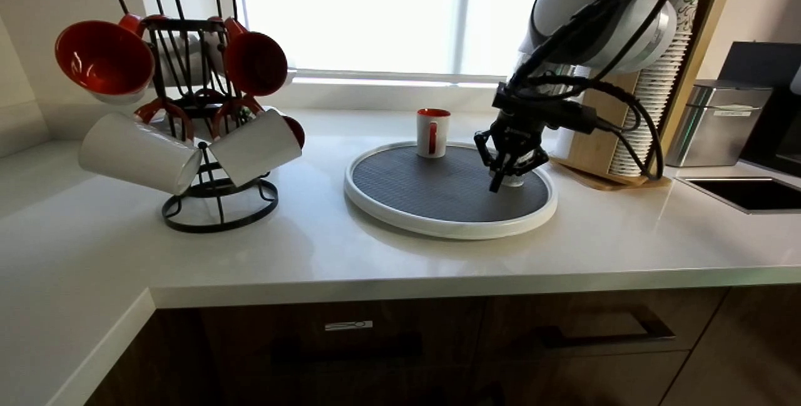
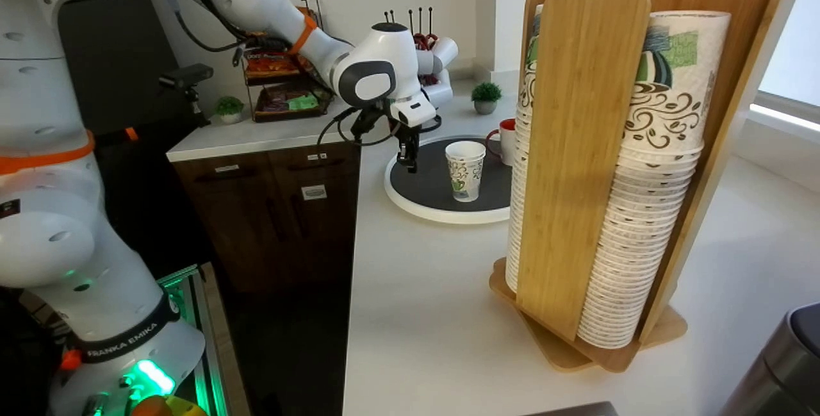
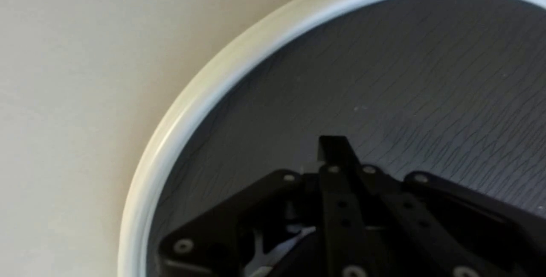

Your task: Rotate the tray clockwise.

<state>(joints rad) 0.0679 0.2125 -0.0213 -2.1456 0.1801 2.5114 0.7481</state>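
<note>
The round tray has a dark grey surface and a white raised rim. It lies on the counter in both exterior views (image 1: pixel 400 188) (image 2: pixel 426 182) and fills much of the wrist view (image 3: pixel 405 68). My gripper is over the tray, inside its rim, with its fingers pointing down (image 1: pixel 496 182) (image 2: pixel 409 163). In the wrist view the fingers (image 3: pixel 334 151) are together with nothing between them. I cannot tell whether the tips touch the tray's surface. A white mug with red inside (image 1: pixel 432 134) and a patterned paper cup (image 2: pixel 466 172) stand upright on the tray.
A black wire rack with red-and-white mugs (image 1: pixel 216 188) stands beside the tray. A wooden holder with stacked paper cups (image 2: pixel 580 166) stands on its opposite side. A small potted plant (image 2: pixel 486 97) is behind the tray. The counter's front edge (image 1: pixel 438 287) is near.
</note>
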